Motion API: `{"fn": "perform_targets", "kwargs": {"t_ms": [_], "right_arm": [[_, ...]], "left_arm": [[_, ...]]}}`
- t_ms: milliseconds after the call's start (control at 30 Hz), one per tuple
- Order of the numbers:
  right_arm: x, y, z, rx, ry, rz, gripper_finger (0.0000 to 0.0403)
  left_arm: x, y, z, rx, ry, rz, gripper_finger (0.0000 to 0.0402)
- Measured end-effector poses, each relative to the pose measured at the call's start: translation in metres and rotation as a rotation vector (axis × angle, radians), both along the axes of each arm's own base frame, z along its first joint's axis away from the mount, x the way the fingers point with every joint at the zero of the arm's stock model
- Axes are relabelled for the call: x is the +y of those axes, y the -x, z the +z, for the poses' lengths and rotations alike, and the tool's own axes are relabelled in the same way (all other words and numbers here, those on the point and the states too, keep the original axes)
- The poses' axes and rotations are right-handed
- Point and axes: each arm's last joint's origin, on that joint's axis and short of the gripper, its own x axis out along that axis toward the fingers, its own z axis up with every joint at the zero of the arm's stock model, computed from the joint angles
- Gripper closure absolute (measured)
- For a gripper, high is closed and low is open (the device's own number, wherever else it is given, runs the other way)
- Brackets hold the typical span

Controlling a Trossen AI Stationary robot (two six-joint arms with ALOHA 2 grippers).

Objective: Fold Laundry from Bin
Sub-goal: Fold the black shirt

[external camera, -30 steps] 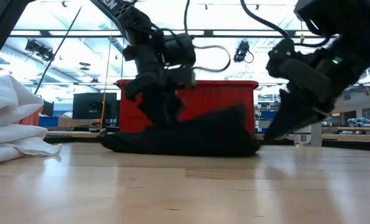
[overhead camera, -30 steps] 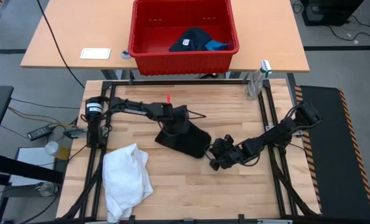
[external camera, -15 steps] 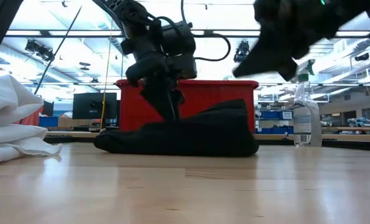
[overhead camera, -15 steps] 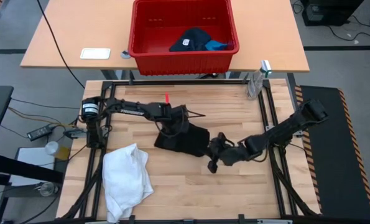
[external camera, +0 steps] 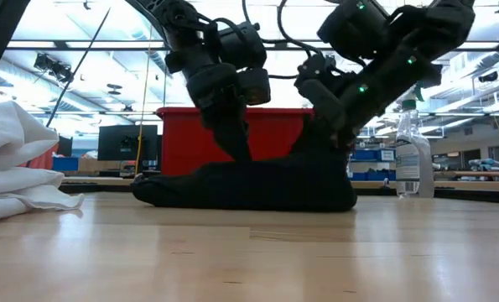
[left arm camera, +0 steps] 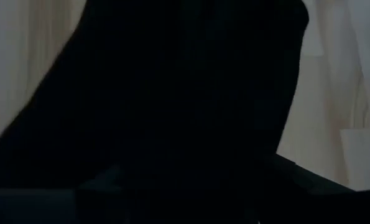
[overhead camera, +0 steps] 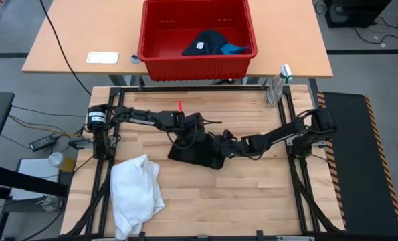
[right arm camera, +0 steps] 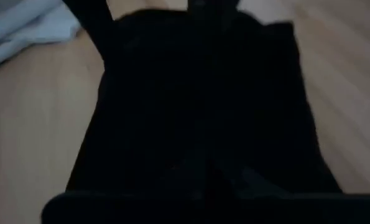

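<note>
The right gripper (overhead camera: 227, 143), a second earlier held clear off the black garment's (overhead camera: 200, 151) right edge, had been brought onto that edge already all but shut. The left gripper (overhead camera: 190, 136) had risen a little at the garment's middle; whether its fingers gripped anything could not be told. A fold seemed ready to be drawn. The garment lay bunched and low at mid-table, the white garment (overhead camera: 136, 191) nearby, others in the bin (overhead camera: 150, 41).

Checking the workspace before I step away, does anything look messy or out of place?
The white garment lies crumpled, not folded, at the table's front left corner. A spray bottle stands at the back right edge. Nothing looks spilled or damaged.
</note>
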Motion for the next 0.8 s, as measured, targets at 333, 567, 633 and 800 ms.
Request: {"fn": "perform_targets", "kwargs": {"t_ms": [333, 567, 633, 800], "right_arm": [[0.010, 0.010, -0.004, 0.097, -0.028, 0.004, 0.0390], [0.010, 0.018, 0.033, -0.028, -0.020, -0.004, 0.0392], [0.010, 0.021, 0.045, -0.062, -0.019, -0.002, 0.0392], [0.005, 0.048, 0.067, -0.010, -0.056, -0.083, 0.0392]], "left_arm": [[-0.001, 0.018, 0.052, -0.129, -0.098, 0.025, 0.0183], [-0.005, 0.049, 0.070, -0.116, -0.108, 0.021, 0.0184], [-0.007, 0.061, 0.061, -0.132, -0.104, 0.034, 0.0189], [-0.017, 0.087, 0.053, -0.257, -0.025, 0.158, 0.0214]]}}
